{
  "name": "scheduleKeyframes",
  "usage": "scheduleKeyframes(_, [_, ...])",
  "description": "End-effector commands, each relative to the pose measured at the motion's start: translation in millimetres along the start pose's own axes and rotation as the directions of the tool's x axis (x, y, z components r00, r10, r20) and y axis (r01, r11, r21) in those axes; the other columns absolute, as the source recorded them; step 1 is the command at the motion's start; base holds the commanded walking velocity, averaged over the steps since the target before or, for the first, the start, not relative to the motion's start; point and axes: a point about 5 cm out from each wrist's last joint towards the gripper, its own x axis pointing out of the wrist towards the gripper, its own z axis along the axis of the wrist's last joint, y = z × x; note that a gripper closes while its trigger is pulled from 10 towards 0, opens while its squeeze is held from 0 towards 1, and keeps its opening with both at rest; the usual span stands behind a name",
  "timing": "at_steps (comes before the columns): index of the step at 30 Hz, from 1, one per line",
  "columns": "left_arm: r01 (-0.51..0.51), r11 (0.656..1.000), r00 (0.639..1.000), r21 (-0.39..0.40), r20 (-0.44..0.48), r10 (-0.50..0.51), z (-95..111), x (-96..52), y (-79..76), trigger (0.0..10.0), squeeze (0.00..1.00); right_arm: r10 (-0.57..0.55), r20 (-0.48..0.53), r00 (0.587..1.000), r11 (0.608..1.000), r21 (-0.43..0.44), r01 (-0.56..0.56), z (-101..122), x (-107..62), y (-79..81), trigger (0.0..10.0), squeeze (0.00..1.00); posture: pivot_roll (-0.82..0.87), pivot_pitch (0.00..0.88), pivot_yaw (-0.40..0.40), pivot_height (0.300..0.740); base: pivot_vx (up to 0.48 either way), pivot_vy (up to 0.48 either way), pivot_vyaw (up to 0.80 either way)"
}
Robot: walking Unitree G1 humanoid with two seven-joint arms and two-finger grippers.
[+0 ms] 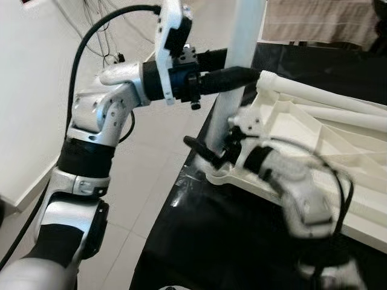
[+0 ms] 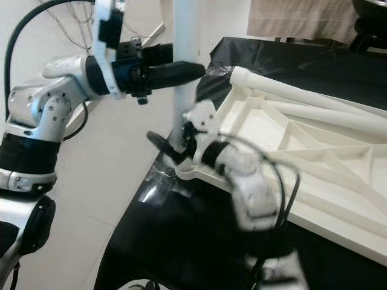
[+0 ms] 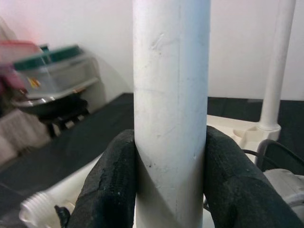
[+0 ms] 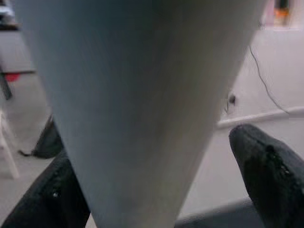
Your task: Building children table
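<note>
**Seating the leg**

We are clamping the left gripper point(image 1: 245, 75) on the upright leg point(image 1: 239, 60) at the top's point(image 2: 314, 151) near-left corner. The right gripper point(image 1: 208, 154), fingers spread, is straddling its base. Next, we judge, tilting it in the air.

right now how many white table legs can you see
4. One upright leg at the tabletop corner, held by the left gripper, right gripper at its base. Two lie on the tabletop. One stands at the far corner. Others may be hidden.
</note>
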Motion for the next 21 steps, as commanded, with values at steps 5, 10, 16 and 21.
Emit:
scheduleKeyframes(5, [0.182, 0.983, 0.983, -0.026, 0.022, -0.181, 9.4, 48.7, -42.6, 0.0, 0.0, 0.201, -0.047, 0.979, 0.979, -0.038, -0.202, -0.4, 20.9, 1.7, 10.0, 0.0, -0.06, 0.188, 0.098, 0.74, 0.0, 0.0, 0.0])
scheduleKeyframes(10, [0.177, 0.984, 0.984, -0.024, 0.039, -0.176, 23.2, 69.2, -46.8, 0.0, 0.0, 0.25, -0.067, 0.966, 0.966, -0.055, -0.254, -1.3, 24.9, -2.0, 9.8, 0.0, -0.05, 0.191, 0.089, 0.74, 0.0, 0.0, 0.0])
scheduleKeyframes(16, [0.167, 0.986, 0.983, -0.016, 0.078, -0.165, 32.7, 76.2, -46.5, 0.0, 0.0, 0.316, -0.014, 0.949, 0.948, 0.03, -0.316, 2.1, 27.7, -7.0, 10.0, 0.0, -0.05, 0.187, 0.085, 0.74, 0.0, 0.0, 0.0])
scheduleKeyframes(21, [0.278, 0.959, 0.948, -0.058, 0.178, -0.264, 35.6, 77.5, -56.7, 0.0, 0.0, 0.42, 0.103, 0.902, 0.888, 0.16, -0.432, 4.9, 26.9, 10.5, 5.9, 0.0, -0.06, 0.178, 0.083, 0.74, 0.0, 0.0, 0.0])
